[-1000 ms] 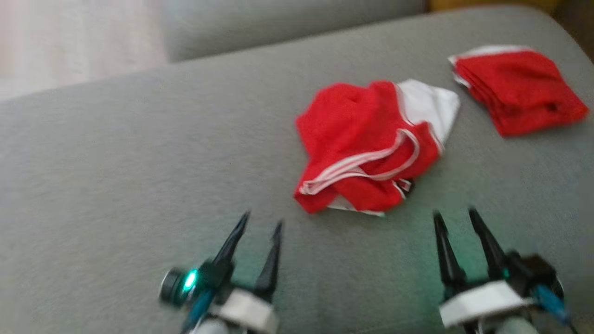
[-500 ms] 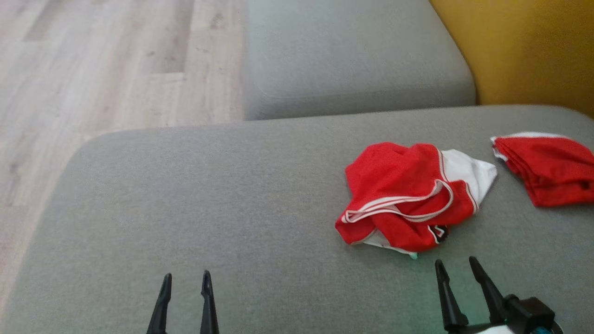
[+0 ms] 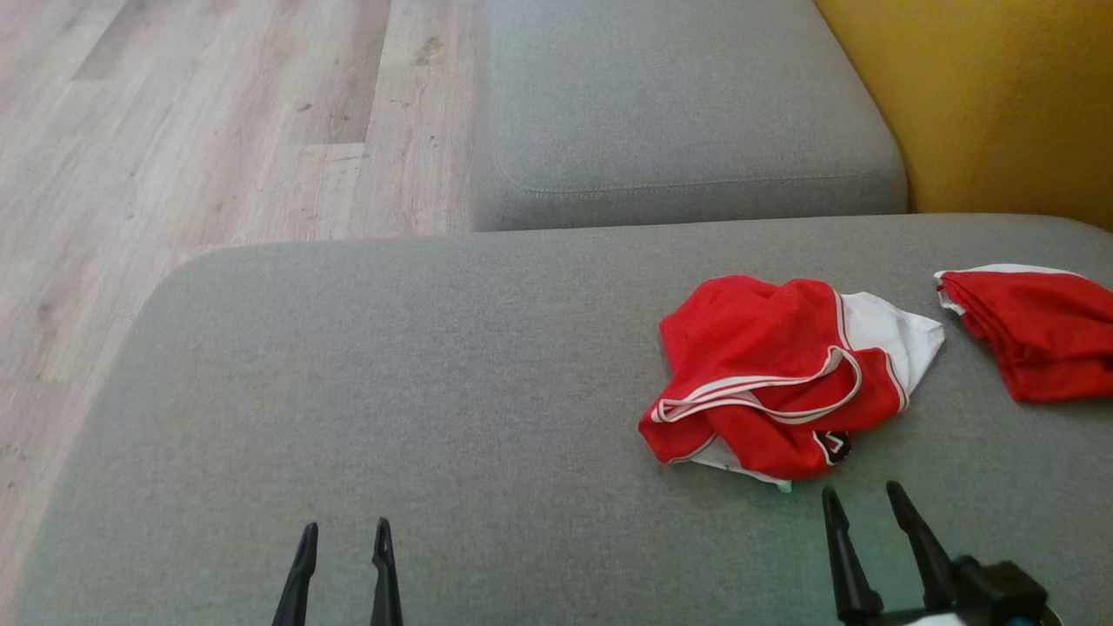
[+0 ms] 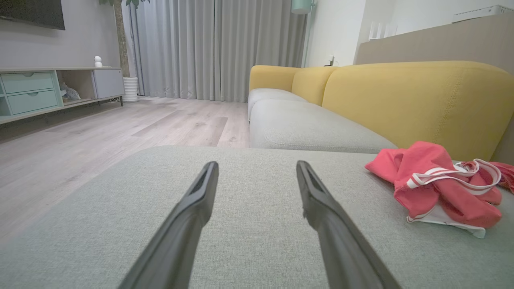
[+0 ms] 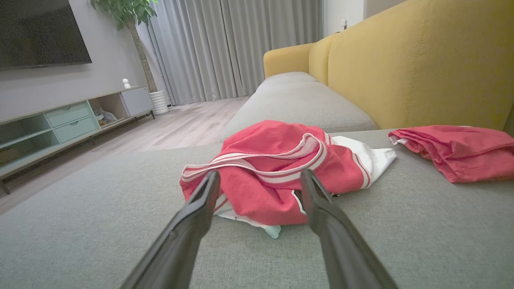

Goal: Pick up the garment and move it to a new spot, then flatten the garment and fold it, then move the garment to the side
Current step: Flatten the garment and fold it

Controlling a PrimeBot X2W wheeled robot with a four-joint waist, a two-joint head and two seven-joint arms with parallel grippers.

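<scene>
A crumpled red garment (image 3: 774, 374) with white trim and a white panel lies in a heap on the grey sofa seat (image 3: 435, 391), right of centre. The left wrist view has the garment (image 4: 437, 184) at its right side, and the right wrist view shows the garment (image 5: 277, 172) straight ahead. My right gripper (image 3: 861, 504) hovers open just short of its near edge, with nothing between the fingers. Far to the left, near the seat's front, my left gripper (image 3: 343, 532) stands open and empty. In the right wrist view my right gripper (image 5: 260, 176) points at the heap.
A second red garment (image 3: 1035, 330), folded, lies at the seat's far right. Behind are another grey cushion (image 3: 678, 104) and the yellow backrest (image 3: 983, 96). Wooden floor (image 3: 174, 139) lies beyond the seat's left edge. A low TV cabinet (image 4: 48, 90) stands across the room.
The head camera has tilted up, so the floor and far cushion come into view and the grippers sit lower. The garments have not moved on the seat.
</scene>
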